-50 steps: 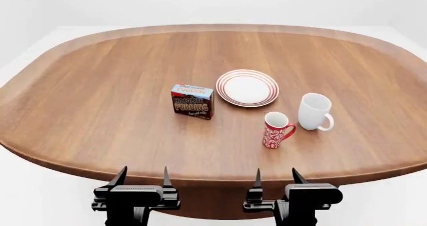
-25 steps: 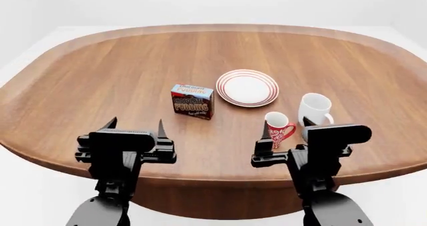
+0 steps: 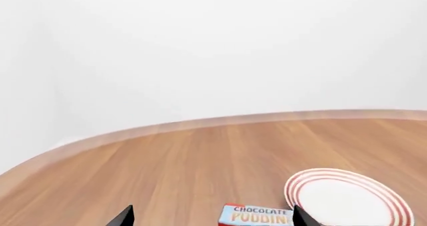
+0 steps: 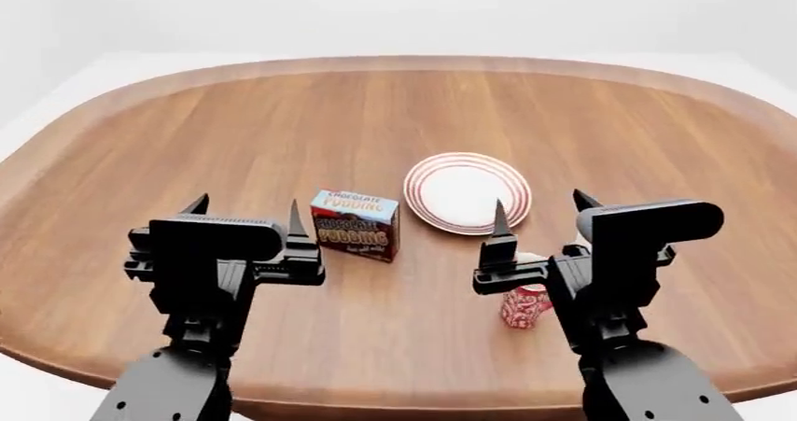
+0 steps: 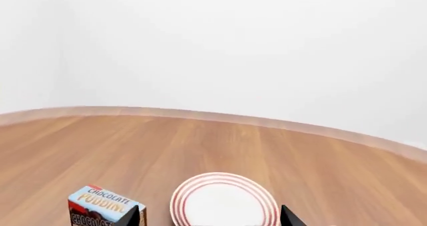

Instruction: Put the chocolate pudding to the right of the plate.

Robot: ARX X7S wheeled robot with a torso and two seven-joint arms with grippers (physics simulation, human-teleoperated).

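Chocolate pudding [image 4: 356, 224] stands upright on the table [image 4: 187, 141] just left of the plate [image 4: 468, 191], so you must carry it across to the far side. Your left gripper [image 4: 244, 223] and right gripper [image 4: 540, 217] both hover spread wide, holding nothing. Count one box, one plate, one red mug [image 4: 524, 304] visible.

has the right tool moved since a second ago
Yes. The right tool has risen and gone forward: from below the wooden table's near edge to over the red patterned mug.
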